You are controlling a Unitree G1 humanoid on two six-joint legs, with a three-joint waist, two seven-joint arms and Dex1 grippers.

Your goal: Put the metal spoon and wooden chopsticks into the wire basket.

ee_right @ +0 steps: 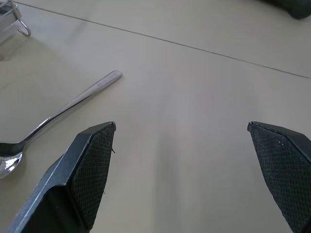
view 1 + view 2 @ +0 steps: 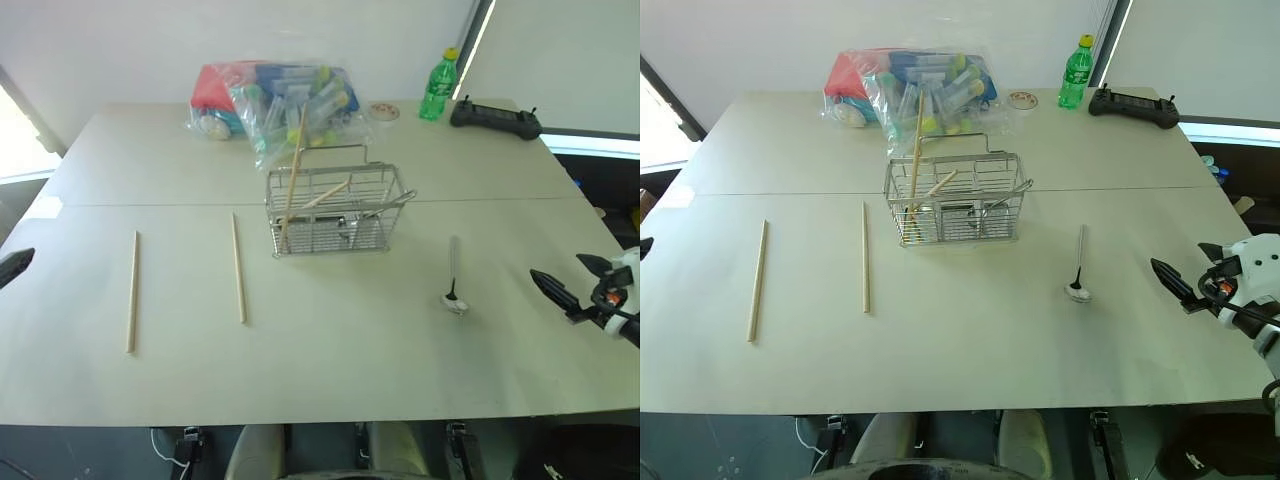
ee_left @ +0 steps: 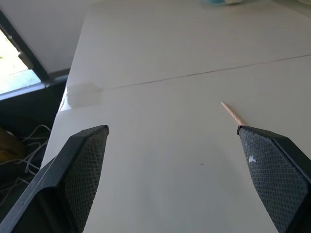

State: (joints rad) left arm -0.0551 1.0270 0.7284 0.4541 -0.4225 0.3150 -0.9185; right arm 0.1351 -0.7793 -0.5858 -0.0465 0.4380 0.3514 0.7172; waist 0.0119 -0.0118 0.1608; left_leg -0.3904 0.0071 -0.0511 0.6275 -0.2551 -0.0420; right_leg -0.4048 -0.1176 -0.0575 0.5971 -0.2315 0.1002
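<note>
With both hands spread empty, the light, slick spoon [image 2: 454, 285] lies flat on the tabletop [image 2: 350, 360] near the right hand [image 1: 182, 141], its stiff thin handle the best hold.

Silver wire basket [image 2: 335, 215], shiny silver spoon [image 2: 453, 285], pale tan chopsticks [image 2: 238, 267], green bottle [image 2: 438, 86], black cross-hatched fingers [image 1: 92, 170].
</note>
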